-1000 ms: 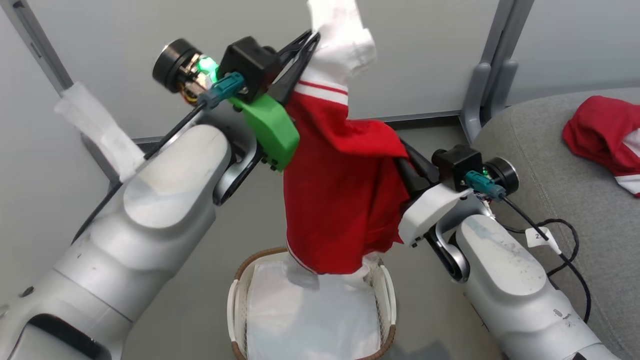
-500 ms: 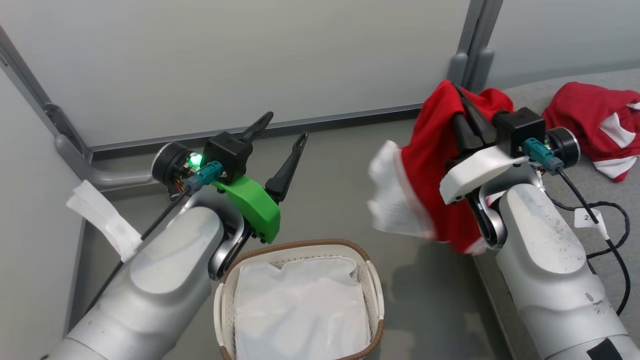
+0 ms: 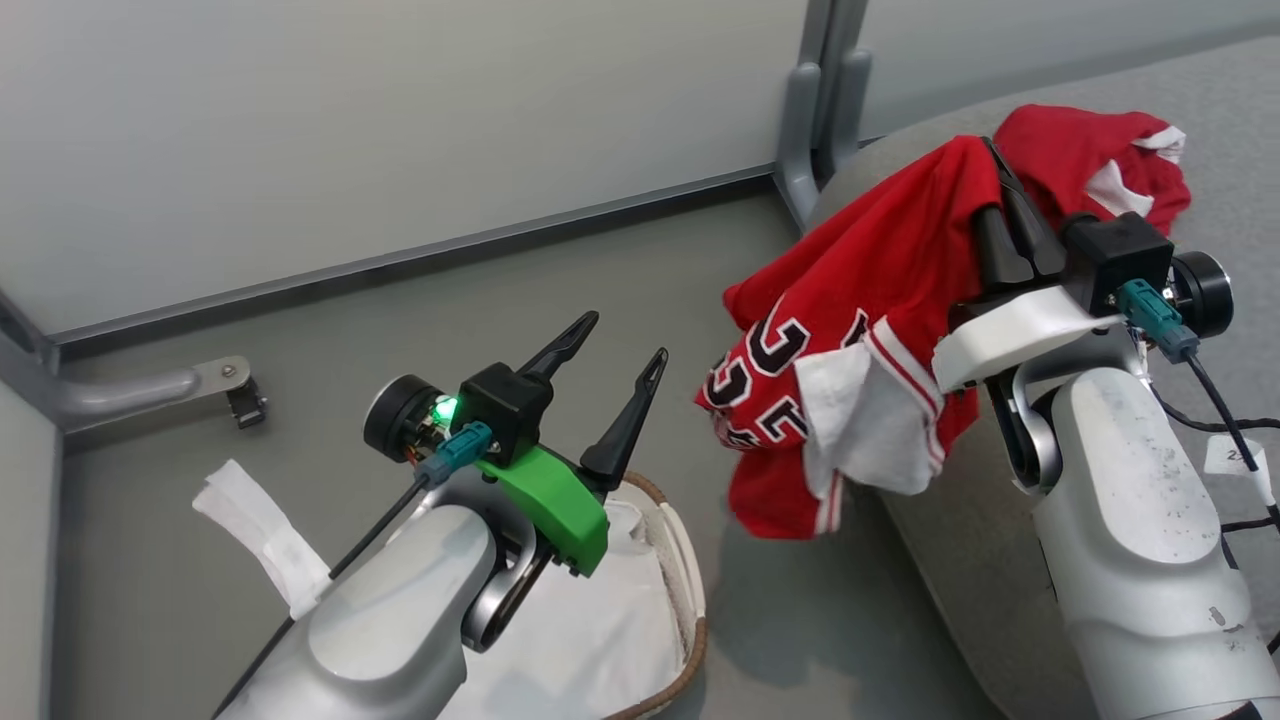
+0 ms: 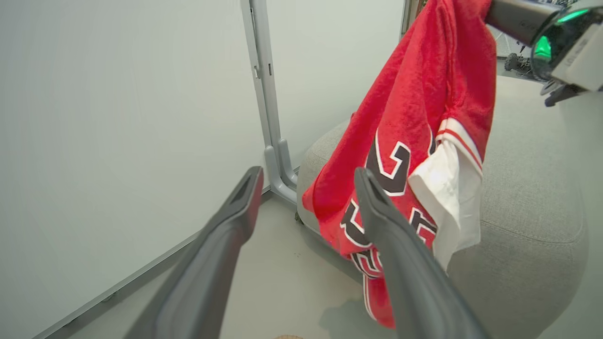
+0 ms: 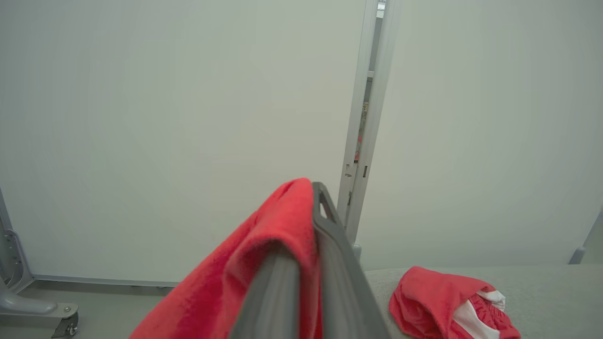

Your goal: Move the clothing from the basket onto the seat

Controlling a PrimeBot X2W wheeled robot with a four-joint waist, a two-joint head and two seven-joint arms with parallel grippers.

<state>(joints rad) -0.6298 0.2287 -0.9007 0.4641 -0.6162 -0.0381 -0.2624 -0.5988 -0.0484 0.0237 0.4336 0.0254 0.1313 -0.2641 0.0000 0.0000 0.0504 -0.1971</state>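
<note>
R jaws clenched on red jersey (image 3: 870, 270) w/ numerals, hanging over seat (image 3: 1235, 130) edge; L jaws wide apart, near basket (image 3: 697, 630).

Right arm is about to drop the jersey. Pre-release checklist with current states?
1. Right gripper shut on the numbered jersey: ok.
2. Jersey fully over the seat: not ok. It hangs at the seat's edge, with its lower part over the floor.
3. Left gripper open and apart from the jersey: ok.
4. Landing spot: the other red garment lies on the seat just beyond the right gripper, with bare seat around it: ok.
5. Basket free of clothing: cannot tell. The visible part shows the white liner, and the left forearm hides the rest.
</note>
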